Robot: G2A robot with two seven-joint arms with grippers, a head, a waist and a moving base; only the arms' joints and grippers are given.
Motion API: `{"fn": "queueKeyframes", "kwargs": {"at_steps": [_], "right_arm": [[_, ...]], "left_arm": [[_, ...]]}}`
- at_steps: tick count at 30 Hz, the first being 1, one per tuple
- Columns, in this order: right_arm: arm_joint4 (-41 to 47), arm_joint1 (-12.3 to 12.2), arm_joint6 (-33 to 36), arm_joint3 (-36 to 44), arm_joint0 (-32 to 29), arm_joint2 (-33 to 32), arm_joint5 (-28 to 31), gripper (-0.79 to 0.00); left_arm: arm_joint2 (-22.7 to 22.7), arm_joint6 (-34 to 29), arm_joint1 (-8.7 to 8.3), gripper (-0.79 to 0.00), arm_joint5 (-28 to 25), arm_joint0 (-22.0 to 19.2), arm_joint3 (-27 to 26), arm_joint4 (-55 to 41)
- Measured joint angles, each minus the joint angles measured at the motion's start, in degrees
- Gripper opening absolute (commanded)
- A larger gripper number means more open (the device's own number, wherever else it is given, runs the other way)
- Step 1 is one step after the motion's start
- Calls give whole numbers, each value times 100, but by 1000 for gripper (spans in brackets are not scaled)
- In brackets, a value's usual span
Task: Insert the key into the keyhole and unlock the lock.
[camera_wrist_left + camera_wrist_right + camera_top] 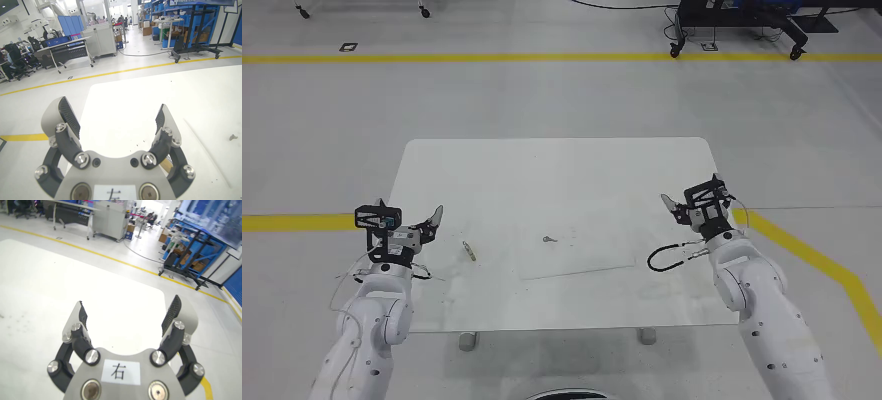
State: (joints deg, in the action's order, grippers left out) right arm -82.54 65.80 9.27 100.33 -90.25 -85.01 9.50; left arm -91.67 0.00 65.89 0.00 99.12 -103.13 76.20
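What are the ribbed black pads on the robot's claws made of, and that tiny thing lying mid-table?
The pads look like rubber or soft plastic: matte black and finely ribbed. The tiny thing, likely the key, seems to be metal: pale grey and thin, though too small to be sure.

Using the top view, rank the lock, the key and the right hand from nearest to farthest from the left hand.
1. Brass lock, on the table close beside the left hand.
2. Key, mid-table.
3. Right hand, at the table's right edge.
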Motion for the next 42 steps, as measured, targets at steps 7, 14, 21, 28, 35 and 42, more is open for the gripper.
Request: {"fn": "queueKeyframes", "kwargs": {"at_steps": [7, 14, 21, 28, 35, 42], "right_arm": [[66, 20, 630, -701, 1153, 766, 1751, 0], [840, 190, 977, -2012, 2356, 1748, 3077, -12], [1569, 409, 983, -3305, 3307, 2607, 4184, 0], [2657, 761, 1428, -4628, 4235, 3591, 4858, 0], [2980, 1091, 1545, -5234, 4823, 4549, 4850, -286], [2642, 1413, 1275, -5641, 5218, 5345, 4850, -446]], "left_arm": [[0, 0, 0, 0, 0, 0, 0, 0], [0, 0, 0, 0, 0, 0, 0, 0], [0, 0, 0, 0, 0, 0, 0, 0], [0, 0, 0, 0, 0, 0, 0, 0], [0, 0, 0, 0, 0, 0, 0, 0], [0, 0, 0, 0, 0, 0, 0, 0]]}}
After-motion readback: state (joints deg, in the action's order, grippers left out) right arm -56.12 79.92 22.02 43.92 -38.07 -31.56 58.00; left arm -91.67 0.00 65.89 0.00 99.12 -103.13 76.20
